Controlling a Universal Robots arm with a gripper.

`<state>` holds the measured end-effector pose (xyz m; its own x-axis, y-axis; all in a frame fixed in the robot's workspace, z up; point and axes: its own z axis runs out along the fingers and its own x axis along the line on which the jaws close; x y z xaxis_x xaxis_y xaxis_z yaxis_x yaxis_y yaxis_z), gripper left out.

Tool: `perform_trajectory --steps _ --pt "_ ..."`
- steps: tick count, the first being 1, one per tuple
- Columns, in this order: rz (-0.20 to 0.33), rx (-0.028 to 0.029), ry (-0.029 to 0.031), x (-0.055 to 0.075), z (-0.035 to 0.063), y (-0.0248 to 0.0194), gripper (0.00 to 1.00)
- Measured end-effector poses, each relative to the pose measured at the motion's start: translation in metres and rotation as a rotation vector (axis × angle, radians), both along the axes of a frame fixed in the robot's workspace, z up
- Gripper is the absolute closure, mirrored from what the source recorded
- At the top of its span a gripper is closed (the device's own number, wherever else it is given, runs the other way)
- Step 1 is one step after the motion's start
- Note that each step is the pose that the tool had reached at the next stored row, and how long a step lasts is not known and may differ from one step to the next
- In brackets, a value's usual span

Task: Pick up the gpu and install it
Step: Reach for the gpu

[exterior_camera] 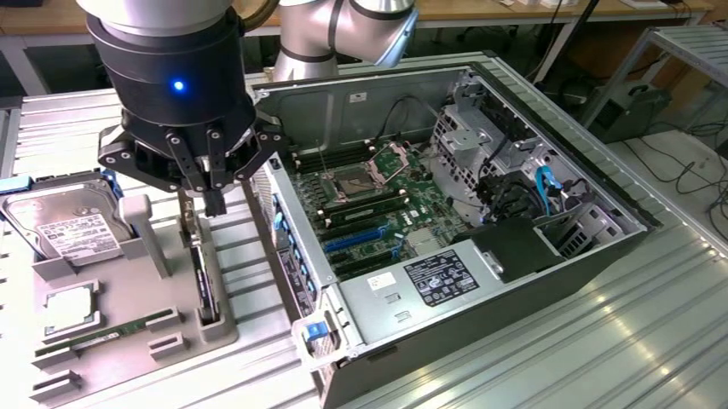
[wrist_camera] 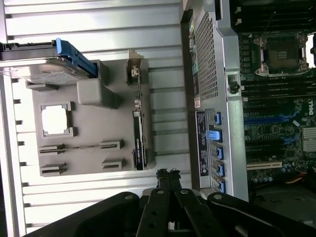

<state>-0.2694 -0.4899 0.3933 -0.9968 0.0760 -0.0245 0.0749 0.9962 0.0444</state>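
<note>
The gpu (exterior_camera: 205,285) stands on edge in a slot along the grey holder's (exterior_camera: 136,298) side nearest the computer. It looks like a thin dark card with a silver bracket at its far end. In the wrist view the gpu (wrist_camera: 138,136) runs along the edge of the holder (wrist_camera: 94,94). My gripper (exterior_camera: 214,203) hangs high above the table, off the card's computer side and towards its near end, with its fingers pressed together, shut on nothing. In the wrist view the gripper (wrist_camera: 168,174) sits a little off the card's end.
The holder also carries a hard drive (exterior_camera: 63,223), a square CPU (exterior_camera: 68,308) and a RAM stick (exterior_camera: 102,336). The open computer case (exterior_camera: 592,256) lies to the exterior view's right, its motherboard (exterior_camera: 376,213) with blue slots (exterior_camera: 355,241) exposed. Ribbed metal table (exterior_camera: 637,341) all around.
</note>
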Motion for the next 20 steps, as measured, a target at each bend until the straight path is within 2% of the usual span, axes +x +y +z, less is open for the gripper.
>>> perform_trajectory --steps 10,13,15,20 --pt "0.0 0.0 0.0001 -0.005 0.0 -0.0041 0.89" --pt "0.0 0.0 0.0 -0.008 0.0 -0.0038 0.89" --pt "0.0 0.0001 0.0001 -0.01 -0.0002 -0.0003 0.89" --pt "0.0 0.0 0.0011 -0.014 -0.0014 0.0168 0.89"
